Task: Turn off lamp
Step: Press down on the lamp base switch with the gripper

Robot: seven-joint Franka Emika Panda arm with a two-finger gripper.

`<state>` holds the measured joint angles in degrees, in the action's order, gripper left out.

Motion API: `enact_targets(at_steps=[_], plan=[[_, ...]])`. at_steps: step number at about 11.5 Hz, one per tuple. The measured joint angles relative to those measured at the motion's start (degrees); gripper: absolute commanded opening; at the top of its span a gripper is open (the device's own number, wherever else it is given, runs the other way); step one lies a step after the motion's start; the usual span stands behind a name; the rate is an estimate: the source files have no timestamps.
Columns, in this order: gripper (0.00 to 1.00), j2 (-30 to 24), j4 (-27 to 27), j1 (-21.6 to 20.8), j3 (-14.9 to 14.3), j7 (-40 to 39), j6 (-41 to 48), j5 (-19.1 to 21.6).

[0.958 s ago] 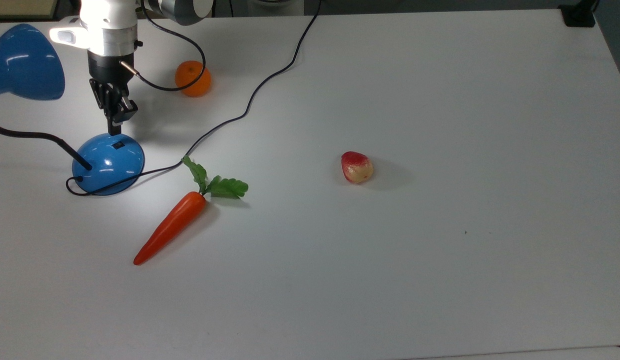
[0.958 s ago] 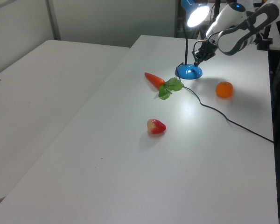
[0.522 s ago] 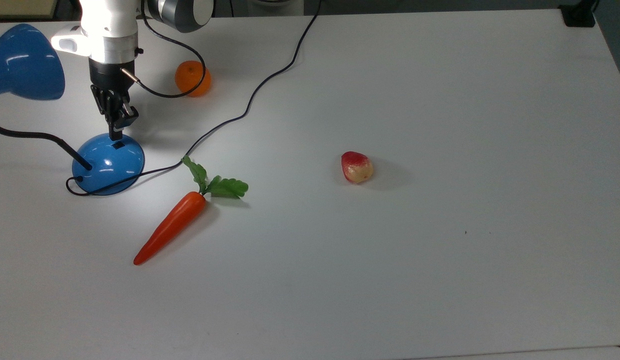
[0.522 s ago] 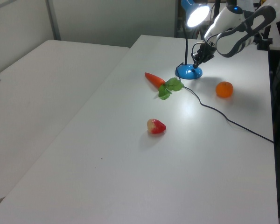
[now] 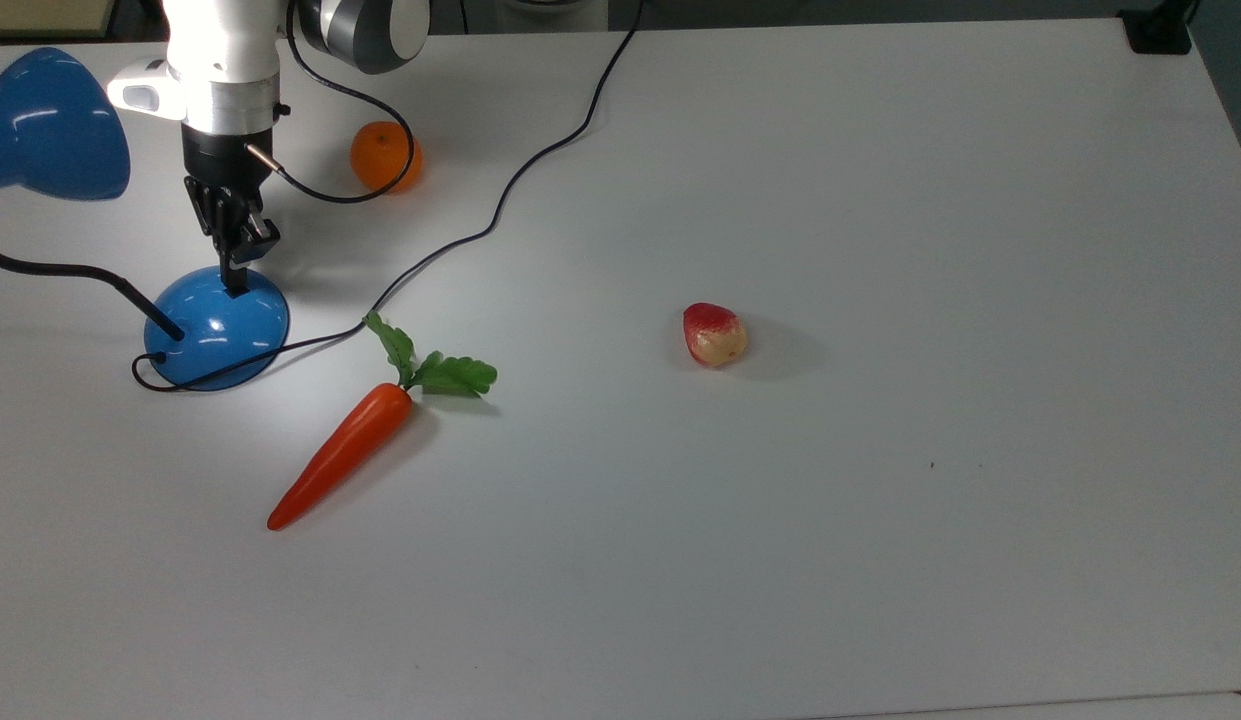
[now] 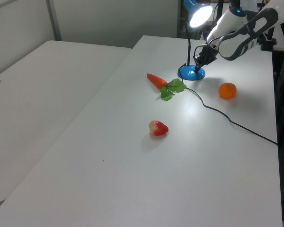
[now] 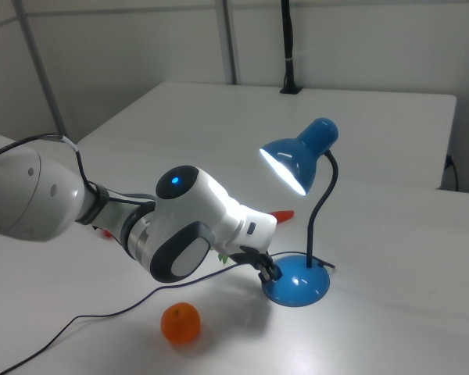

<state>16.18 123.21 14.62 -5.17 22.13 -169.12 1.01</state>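
Upright lamp (image 7: 303,226), lit shade tilted down, gripper (image 5: 236,288) touching base

I count one lamp (image 5: 216,325), one carrot (image 5: 342,453) beside it, one orange (image 5: 385,156), one strawberry (image 5: 714,334), and one gripper (image 5: 237,275).

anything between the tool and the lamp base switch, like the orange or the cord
Nothing visible does. The tool is already down at the top of the lamp base, where the switch sits. The orange lies off to the top view's right, and the cord runs clear of the tool.
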Motion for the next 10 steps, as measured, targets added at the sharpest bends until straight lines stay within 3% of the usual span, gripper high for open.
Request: enact_targets(at_steps=[10], plan=[[0.0,0.6,0.0,-0.4,0.0,0.0,-0.1,0.0]])
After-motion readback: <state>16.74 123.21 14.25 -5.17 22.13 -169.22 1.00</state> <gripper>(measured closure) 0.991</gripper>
